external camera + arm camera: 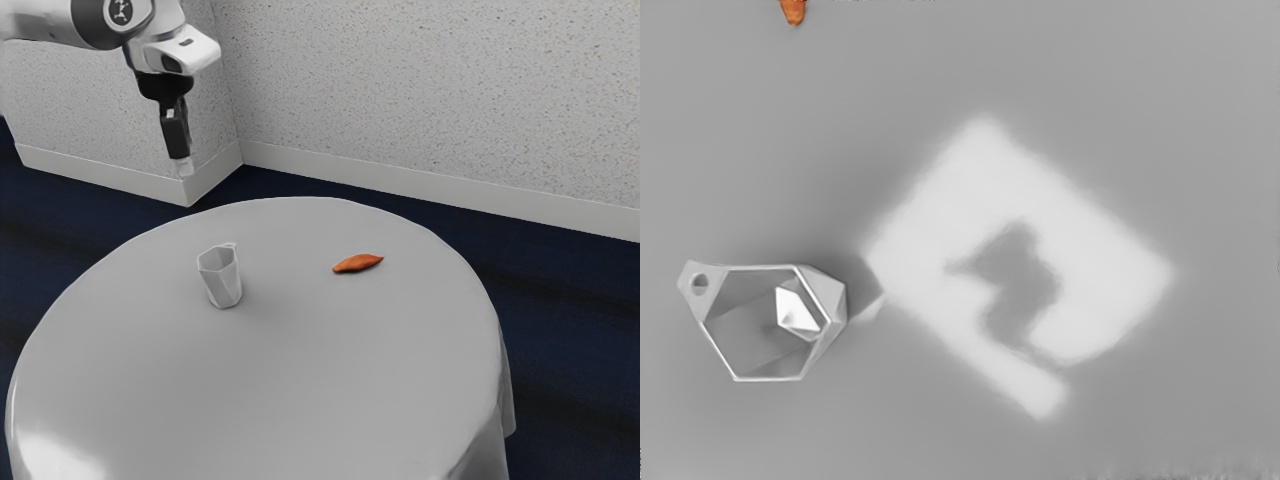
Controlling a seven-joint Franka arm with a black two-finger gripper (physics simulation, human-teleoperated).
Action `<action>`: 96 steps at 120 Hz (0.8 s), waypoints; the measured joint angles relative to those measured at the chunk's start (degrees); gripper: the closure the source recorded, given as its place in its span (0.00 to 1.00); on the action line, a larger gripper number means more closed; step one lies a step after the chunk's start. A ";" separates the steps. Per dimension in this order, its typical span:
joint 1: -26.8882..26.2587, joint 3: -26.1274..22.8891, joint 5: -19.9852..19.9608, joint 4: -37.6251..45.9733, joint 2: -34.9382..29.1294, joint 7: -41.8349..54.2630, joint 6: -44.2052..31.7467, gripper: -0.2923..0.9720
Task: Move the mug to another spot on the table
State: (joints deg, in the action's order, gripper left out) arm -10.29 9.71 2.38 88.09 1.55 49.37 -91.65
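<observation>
A white faceted mug [220,276] stands upright on the round white table [300,400], left of its middle in the exterior view. Its small handle points toward the far wall. High above the table's far left edge hangs my gripper [181,165], pointing down, well apart from the mug and holding nothing. In the wrist view the mug [765,320] is seen from above with its open mouth and looped handle. It lies off to one side of the hand's shadow [1015,280] on the tabletop.
A small orange piece [357,263] lies on the table to the exterior view's right of the mug, and its tip [792,10] reaches into the wrist view. A white wall corner [200,150] stands behind the gripper. Dark blue floor surrounds the table.
</observation>
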 joint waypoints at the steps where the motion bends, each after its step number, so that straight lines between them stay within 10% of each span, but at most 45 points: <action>1: -0.02 -0.01 0.00 0.00 0.01 0.15 0.00 0.23; 42: -1.32 0.33 -1.25 0.00 0.46 3.32 -0.01 0.23; 96: 6.24 0.41 -6.43 -7.25 12.31 -16.06 -0.22 0.23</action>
State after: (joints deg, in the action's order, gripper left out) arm -4.06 10.12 -4.05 80.84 13.86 33.31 -91.87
